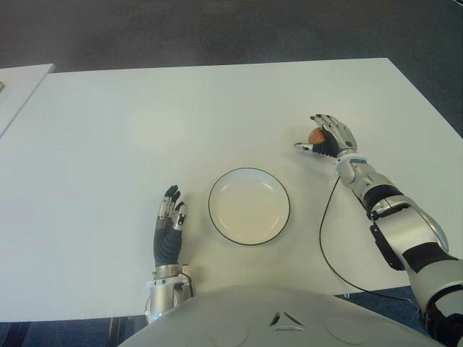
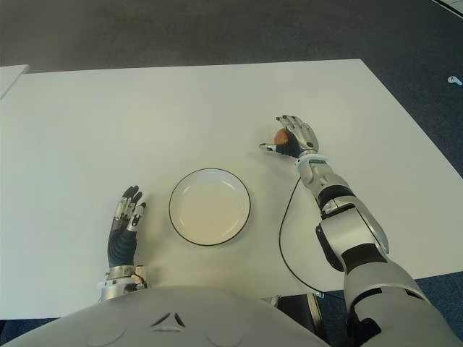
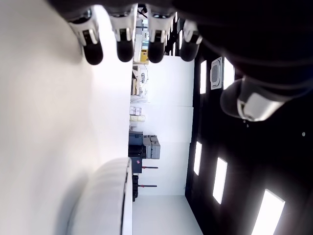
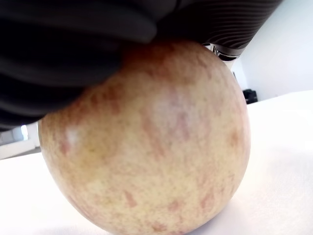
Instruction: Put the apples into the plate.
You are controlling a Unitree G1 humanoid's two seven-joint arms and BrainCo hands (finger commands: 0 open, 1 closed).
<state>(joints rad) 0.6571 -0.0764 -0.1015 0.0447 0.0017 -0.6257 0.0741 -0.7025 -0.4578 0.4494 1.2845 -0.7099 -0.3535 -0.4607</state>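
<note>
A: What was the right robot hand [image 1: 329,137] doing?

B: Its fingers were open around an apple [image 1: 316,135], not yet gripping it. In the right wrist view the dark fingers [image 4: 73,44] hid part of the top of the apple, a yellowish one with red flecks, and its underside sat at or just above the white surface [image 1: 108,130]; I could not tell whether the two touched.

A: And where was that relative to the plate [image 1: 249,206]?

B: Beyond the plate and to its right, well apart from the rim. The plate was white with a dark edge and had nothing in it.

A: The left robot hand [image 1: 168,228]?

B: It showed just left of the plate, near the front edge of the surface, fingers stretched out flat and holding nothing. A thin black cable [image 1: 325,238] ran along the surface beside the right forearm.
</note>
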